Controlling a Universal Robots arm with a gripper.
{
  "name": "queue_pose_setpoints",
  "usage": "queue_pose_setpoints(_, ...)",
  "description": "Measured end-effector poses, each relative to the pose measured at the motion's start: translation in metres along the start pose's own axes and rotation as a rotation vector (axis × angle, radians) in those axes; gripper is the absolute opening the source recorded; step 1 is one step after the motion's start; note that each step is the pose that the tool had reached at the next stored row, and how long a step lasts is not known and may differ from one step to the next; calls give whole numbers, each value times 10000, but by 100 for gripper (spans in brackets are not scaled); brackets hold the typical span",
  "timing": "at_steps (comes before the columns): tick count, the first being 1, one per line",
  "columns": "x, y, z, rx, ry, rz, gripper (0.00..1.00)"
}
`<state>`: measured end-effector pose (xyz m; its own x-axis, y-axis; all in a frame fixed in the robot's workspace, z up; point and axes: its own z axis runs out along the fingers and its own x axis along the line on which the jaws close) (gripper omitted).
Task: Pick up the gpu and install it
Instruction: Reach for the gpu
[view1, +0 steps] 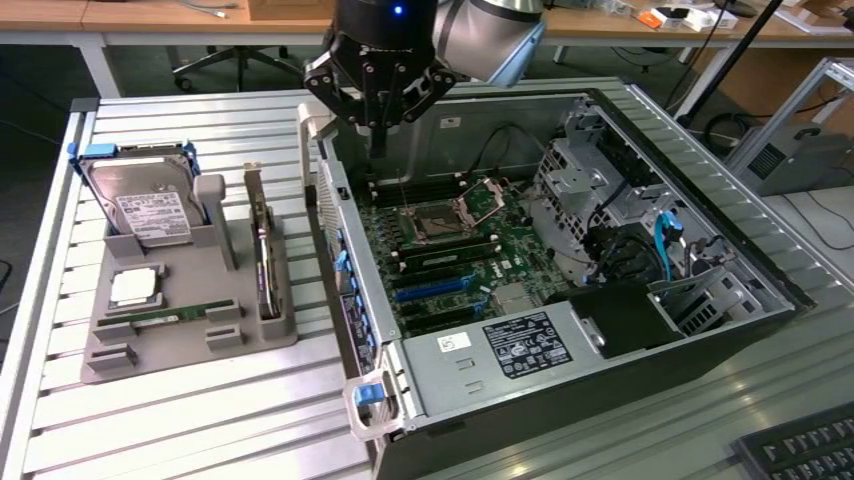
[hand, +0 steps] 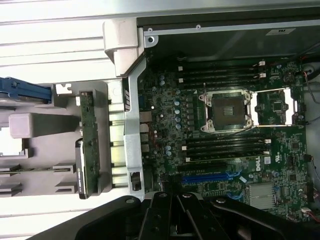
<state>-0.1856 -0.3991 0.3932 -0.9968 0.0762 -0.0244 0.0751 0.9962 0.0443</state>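
Workshop-like lab: open PC tower (view1: 627, 390) on slatted metal table (view1: 174, 420), wooden benches (view1: 120, 15) behind (swivel chair (view1: 238, 58) too).

DELL on the motherboard (hand: 225, 170), power supply label (view1: 534, 343) print too small to read

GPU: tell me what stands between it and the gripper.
The case's rear wall does. The gripper hangs shut above the computer case; the gpu stands on edge in the gray holder alongside, open from above.

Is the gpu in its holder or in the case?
In the holder. The gpu stands on edge in the gray holder outside the case; the gripper hangs shut and empty above the case.
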Motion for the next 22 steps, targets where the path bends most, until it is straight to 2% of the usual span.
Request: queue_pose_setpoints(22, 52, -4, 0, 0, 0, 0, 10)
